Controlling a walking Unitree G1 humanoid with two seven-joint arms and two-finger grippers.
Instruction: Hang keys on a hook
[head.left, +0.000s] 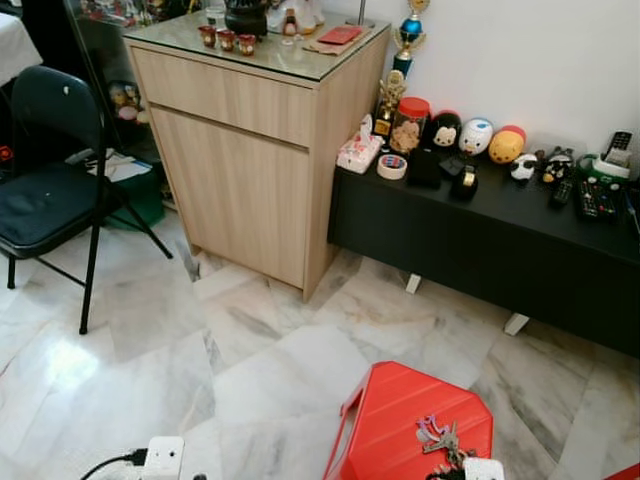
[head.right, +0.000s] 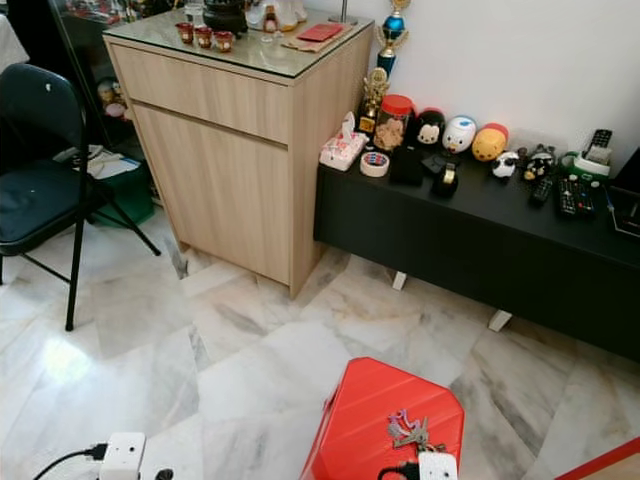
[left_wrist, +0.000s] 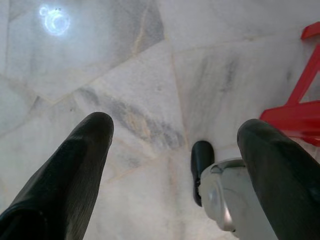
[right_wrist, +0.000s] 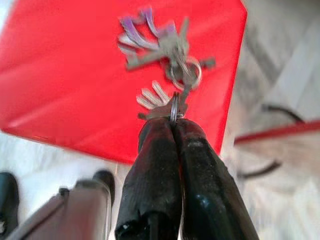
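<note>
From the head cameras I see the keys (head.left: 440, 437) lying on the red stool (head.left: 395, 420). On my left wrist feed, the left hand (left_wrist: 175, 145) hangs spread wide over marble floor (left_wrist: 150, 65). On my right wrist feed, the right hand (right_wrist: 174, 125) is pinched closed on the key ring, the bunch just beyond its fingertips.

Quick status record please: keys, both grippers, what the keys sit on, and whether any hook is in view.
keys: bunch lying on the red stool, one ring pinched at the fingertips
right gripper: jaws shut on a key ring, over the stool
left gripper: jaws open, holding nothing, above the marble floor
stool: on the floor, in front of the black bench
hook: none made out
cabinet: wooden, to the left of the bench
chair: black, far left
</note>
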